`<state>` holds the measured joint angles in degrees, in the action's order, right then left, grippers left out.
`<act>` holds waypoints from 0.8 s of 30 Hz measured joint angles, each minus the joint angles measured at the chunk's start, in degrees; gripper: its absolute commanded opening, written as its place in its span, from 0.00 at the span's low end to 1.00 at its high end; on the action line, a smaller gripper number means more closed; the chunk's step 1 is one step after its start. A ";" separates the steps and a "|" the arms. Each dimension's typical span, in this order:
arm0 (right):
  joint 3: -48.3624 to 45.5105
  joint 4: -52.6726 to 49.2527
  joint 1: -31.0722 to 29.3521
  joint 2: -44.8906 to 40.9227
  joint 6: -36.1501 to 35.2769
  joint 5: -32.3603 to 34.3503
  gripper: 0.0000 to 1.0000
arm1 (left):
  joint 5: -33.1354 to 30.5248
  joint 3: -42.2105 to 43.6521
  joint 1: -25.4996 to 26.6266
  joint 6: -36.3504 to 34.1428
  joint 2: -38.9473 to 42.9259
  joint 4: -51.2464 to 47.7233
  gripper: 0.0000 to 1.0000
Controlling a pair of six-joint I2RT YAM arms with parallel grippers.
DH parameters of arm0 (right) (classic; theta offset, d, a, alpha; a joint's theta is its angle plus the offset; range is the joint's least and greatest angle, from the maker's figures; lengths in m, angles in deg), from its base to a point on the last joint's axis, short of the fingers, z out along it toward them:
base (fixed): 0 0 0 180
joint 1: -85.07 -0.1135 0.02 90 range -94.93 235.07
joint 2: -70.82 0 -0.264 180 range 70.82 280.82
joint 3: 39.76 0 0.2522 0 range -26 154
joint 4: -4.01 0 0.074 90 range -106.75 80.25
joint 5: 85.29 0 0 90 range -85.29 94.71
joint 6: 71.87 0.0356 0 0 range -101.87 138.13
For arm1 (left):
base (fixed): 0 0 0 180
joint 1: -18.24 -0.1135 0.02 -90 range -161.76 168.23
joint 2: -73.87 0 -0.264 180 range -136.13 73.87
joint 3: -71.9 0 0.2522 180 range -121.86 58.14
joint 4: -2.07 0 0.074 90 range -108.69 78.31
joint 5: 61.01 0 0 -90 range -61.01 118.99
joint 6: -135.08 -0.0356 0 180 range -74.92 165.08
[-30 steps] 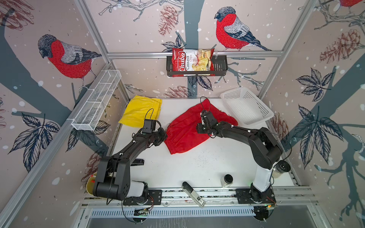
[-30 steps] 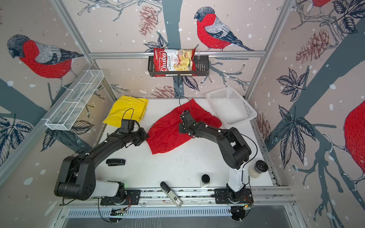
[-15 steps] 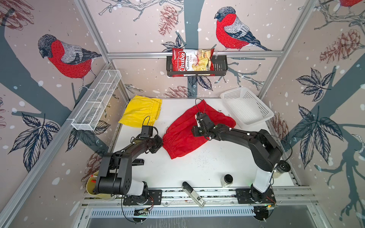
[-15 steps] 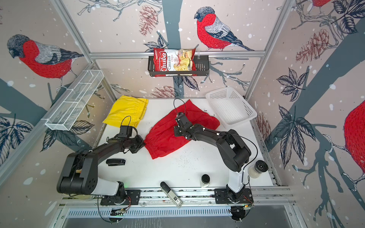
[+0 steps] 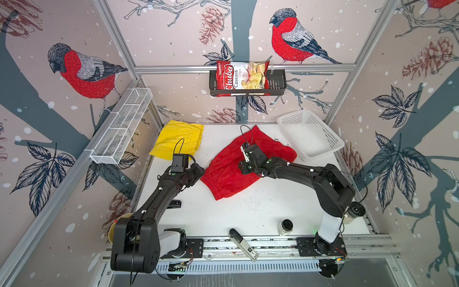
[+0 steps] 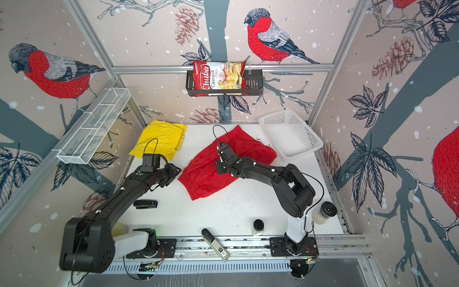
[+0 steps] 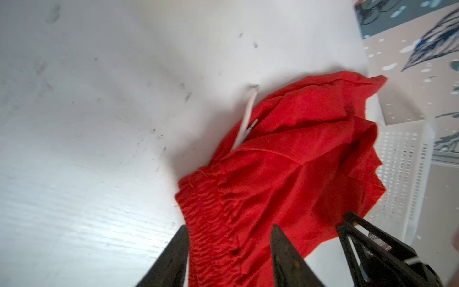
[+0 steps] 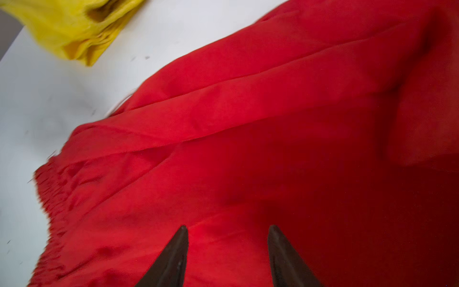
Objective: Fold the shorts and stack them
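The red shorts (image 5: 231,179) (image 6: 206,179) lie loosely folded mid-table, with the gathered waistband toward the left. My left gripper (image 7: 229,227) is open at that left edge (image 5: 198,174), its fingers apart on either side of the waistband (image 7: 206,206). A white drawstring (image 7: 244,124) pokes out beside the fabric. My right gripper (image 8: 227,226) is open and low over the middle of the red shorts (image 8: 273,149); in both top views its fingers are hidden under the wrist (image 5: 244,167). The yellow shorts (image 5: 178,139) (image 8: 74,27) lie folded at the back left corner.
A white basket (image 5: 310,134) stands at the back right. A chips bag (image 5: 242,78) sits in a black wall rack, and a wire shelf (image 5: 121,129) hangs on the left wall. A small black object (image 5: 175,204), a jar (image 5: 285,226) and a handheld device (image 5: 242,244) lie near the front.
The left gripper, shut on the waistband before, has opened. Both grippers and the red shorts shifted slightly left and toward the front.
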<state>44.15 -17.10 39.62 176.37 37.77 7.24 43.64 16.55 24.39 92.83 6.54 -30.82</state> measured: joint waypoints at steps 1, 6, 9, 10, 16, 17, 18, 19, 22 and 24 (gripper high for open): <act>0.00 -0.48 1.11 -0.09 0.04 0.02 0.50 | -0.57 -0.24 1.60 -0.02 1.44 -0.37 0.40; -0.72 -1.97 6.99 -0.66 2.08 -0.61 0.49 | -1.20 -0.50 10.78 0.61 -0.81 2.19 0.30; -2.08 -3.28 9.22 -2.16 3.32 -0.04 0.49 | -1.18 -3.23 15.69 1.57 -8.20 5.01 0.30; -2.49 -3.58 9.92 -2.82 4.07 -0.11 0.49 | -1.22 -4.50 17.31 1.57 -10.78 5.90 0.30; -3.41 -3.87 15.58 -5.33 6.08 0.35 0.51 | 0.26 -6.97 21.57 1.77 -23.52 11.19 0.27; -3.39 -3.98 16.37 -5.33 6.32 0.44 0.51 | 0.44 -6.49 21.68 1.79 -24.59 11.52 0.26; -3.30 -4.26 16.94 -5.31 6.47 0.39 0.51 | 0.48 -5.97 21.77 1.77 -25.22 11.56 0.25; -3.17 -4.44 17.44 -5.31 6.91 0.39 0.51 | 0.57 -5.25 21.81 1.75 -25.75 11.54 0.24; -2.62 -4.44 18.16 -4.83 7.26 0.44 0.51 | 0.24 -3.17 21.81 0.72 -25.59 10.80 0.23; -2.62 -4.46 18.49 -4.13 7.26 0.87 0.51 | -1.03 -2.12 21.70 -0.11 -24.26 9.88 0.23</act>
<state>41.53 -21.56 58.11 172.24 45.03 8.11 42.62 14.43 46.09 92.72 -17.72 -20.94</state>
